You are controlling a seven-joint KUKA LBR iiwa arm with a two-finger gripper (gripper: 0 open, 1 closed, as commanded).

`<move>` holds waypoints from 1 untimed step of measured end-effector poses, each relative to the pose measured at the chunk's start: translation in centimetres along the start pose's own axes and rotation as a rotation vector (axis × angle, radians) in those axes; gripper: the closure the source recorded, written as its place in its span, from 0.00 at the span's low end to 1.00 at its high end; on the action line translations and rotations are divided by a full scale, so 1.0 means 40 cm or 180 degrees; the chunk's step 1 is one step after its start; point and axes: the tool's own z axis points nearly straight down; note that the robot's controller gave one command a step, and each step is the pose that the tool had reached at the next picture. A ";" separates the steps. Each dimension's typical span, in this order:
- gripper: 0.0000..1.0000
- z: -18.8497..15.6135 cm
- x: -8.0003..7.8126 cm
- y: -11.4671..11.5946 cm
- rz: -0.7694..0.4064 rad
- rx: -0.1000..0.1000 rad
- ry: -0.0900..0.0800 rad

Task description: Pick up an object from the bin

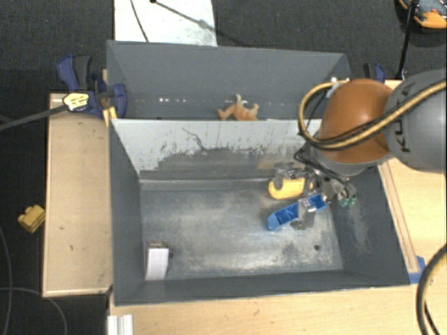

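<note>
My gripper (309, 202) hangs low in the right part of the bin, under the arm's orange cover. A blue oblong thing (284, 217) lies slanted on the bin floor right at the gripper's lower end, and its right end disappears under the gripper. A yellow rounded thing (286, 189) lies just above the blue one, against the gripper's left side and near the back wall. Whether either is gripped cannot be seen.
A small white block (158, 261) stands in the front left corner of the floor. A tan toy figure (238, 109) sits on the ledge along the back wall. The arm comes in from the right, over the bin's right wall.
</note>
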 end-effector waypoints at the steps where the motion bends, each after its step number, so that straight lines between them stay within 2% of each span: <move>1: 0.00 0.076 0.007 0.020 -0.0192 -0.0014 0.0033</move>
